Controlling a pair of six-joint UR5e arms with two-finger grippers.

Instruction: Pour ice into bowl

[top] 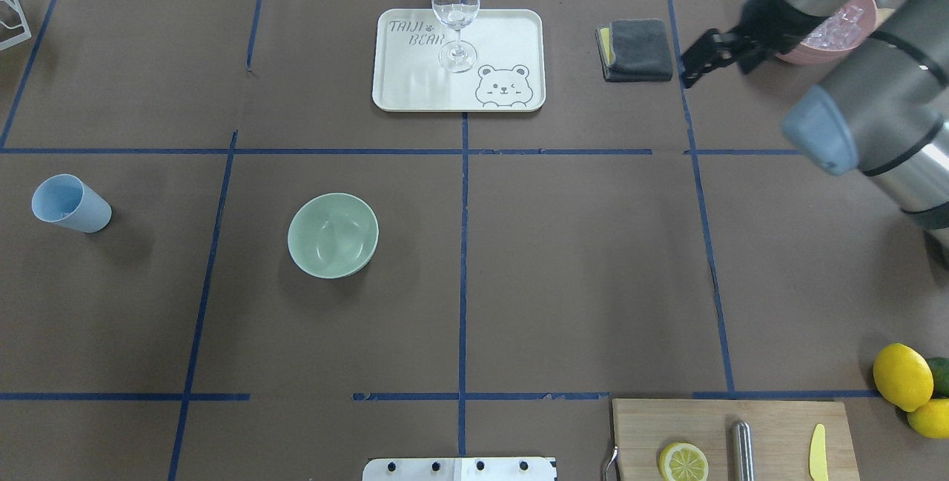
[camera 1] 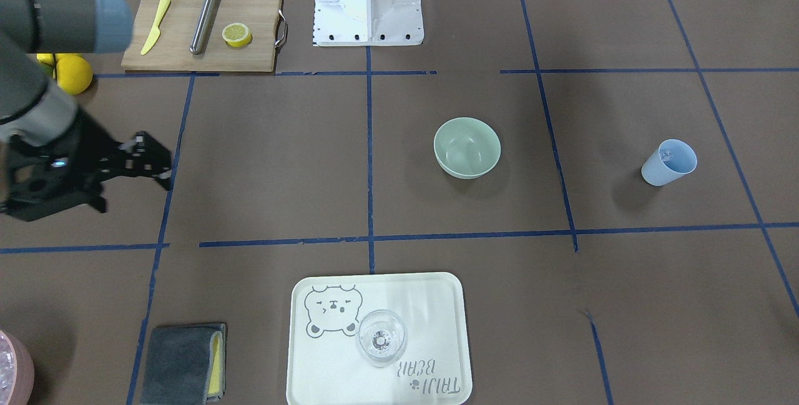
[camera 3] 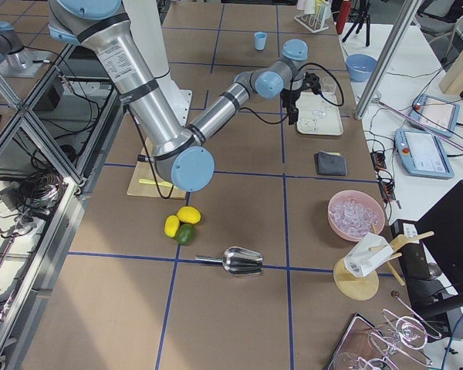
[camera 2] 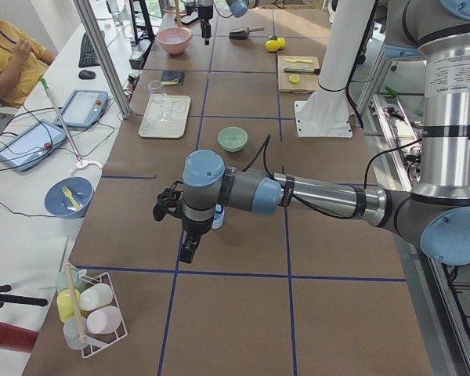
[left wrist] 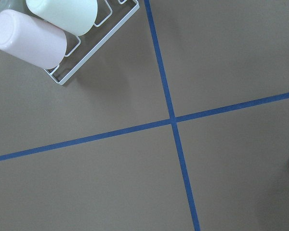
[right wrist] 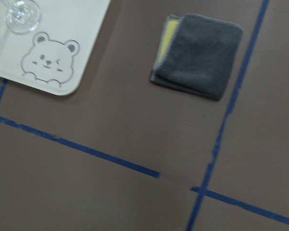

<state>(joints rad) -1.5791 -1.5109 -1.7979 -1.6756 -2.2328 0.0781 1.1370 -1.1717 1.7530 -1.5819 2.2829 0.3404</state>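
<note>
Right gripper (top: 688,62) looks spread with nothing in it, near your grey cloth (top: 639,49); left gripper (camera 2: 188,247) hangs by the blue cup (top: 70,203), its jaws open.

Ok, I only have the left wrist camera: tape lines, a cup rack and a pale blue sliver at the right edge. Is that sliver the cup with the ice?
Observer: Very likely. The light blue cup stands on the table, and the front view shows small clear ice inside it.
Operator: Where is the bowl from there?
Observer: The bowl sits in the next taped square toward the table's middle, apart from the cup.
Operator: Is the right arm in the way?
Observer: No. The right gripper hangs near the grey cloth, on the other half of the table, holding nothing.
</note>
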